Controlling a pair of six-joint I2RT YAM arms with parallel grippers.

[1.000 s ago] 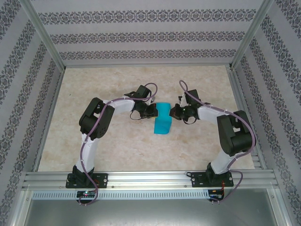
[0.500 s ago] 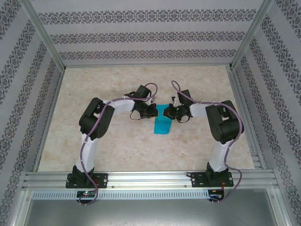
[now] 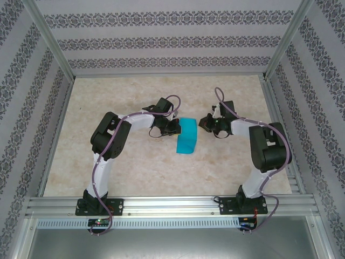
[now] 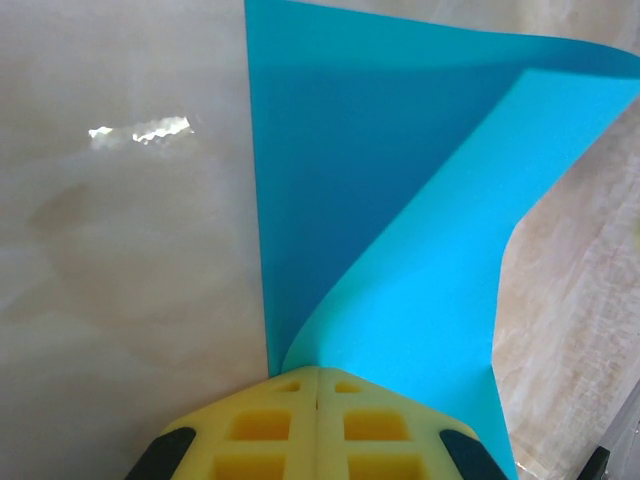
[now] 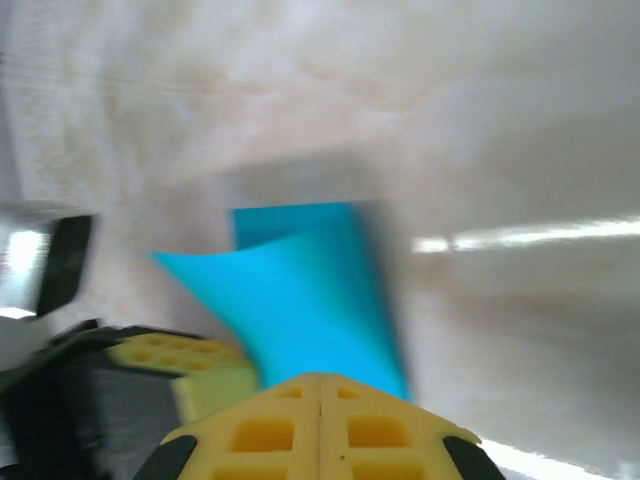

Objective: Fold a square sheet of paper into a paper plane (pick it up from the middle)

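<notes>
Square sheet of paper bent over on itself, clamped by one arm

It lies near the middle of the table, between the two arms. The left gripper has its yellow pads pressed together on the sheet's left edge. From that pinch one layer lies flat while the other curls up and over it. The right gripper sits just beside the paper's right edge, pads closed tight against each other, nothing seen between them, though its wrist view is blurred
</notes>
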